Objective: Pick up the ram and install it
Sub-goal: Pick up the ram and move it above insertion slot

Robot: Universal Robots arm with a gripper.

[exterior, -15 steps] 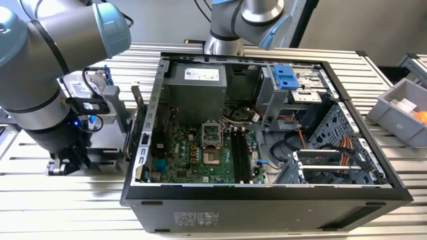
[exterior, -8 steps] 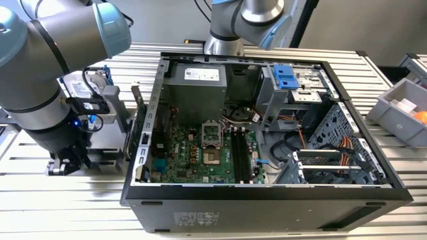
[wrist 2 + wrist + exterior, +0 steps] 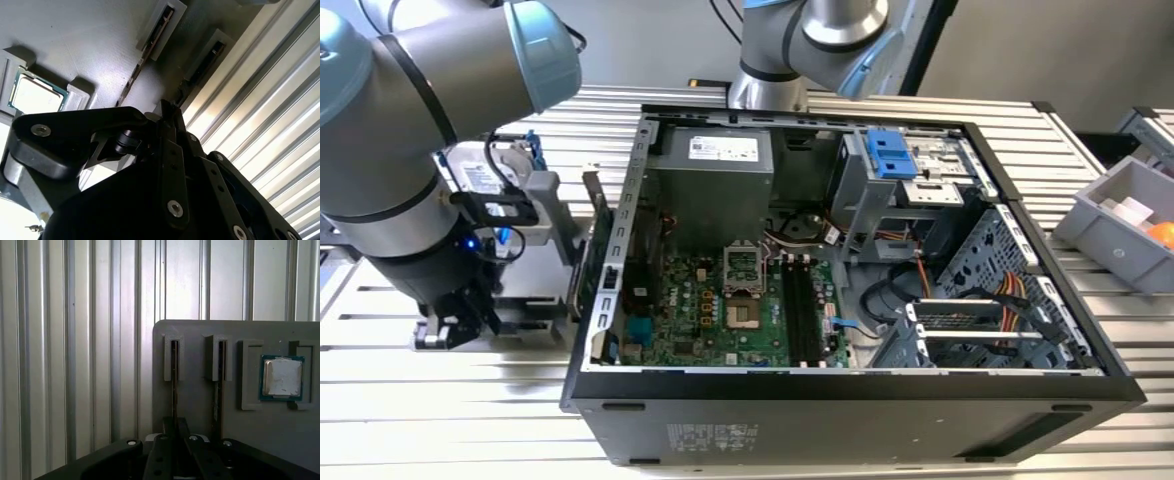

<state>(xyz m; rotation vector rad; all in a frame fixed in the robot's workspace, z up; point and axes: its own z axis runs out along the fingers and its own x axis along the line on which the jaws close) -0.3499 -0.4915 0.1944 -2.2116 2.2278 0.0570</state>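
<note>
Two ram sticks stand on edge in slots of a grey holder (image 3: 250,440) (image 3: 90,40). In both wrist views my gripper (image 3: 175,427) (image 3: 167,112) is lined up over one ram (image 3: 174,385) (image 3: 150,42), and its fingers are shut together on the stick's edge. That ram still sits in its slot. The other stick (image 3: 218,390) (image 3: 207,60) stands beside it, untouched. In the exterior view the gripper (image 3: 454,325) is low over the holder (image 3: 520,300), at the exterior view's left of the open computer case (image 3: 854,390). The motherboard's dark memory slots (image 3: 803,305) lie inside.
A small square silver processor chip (image 3: 282,377) (image 3: 35,95) rests in the holder beside the sticks. A silver hard drive (image 3: 487,175) stands behind the arm. A grey bin (image 3: 1121,215) is at the exterior view's right. The ribbed metal table (image 3: 75,365) surrounds the holder.
</note>
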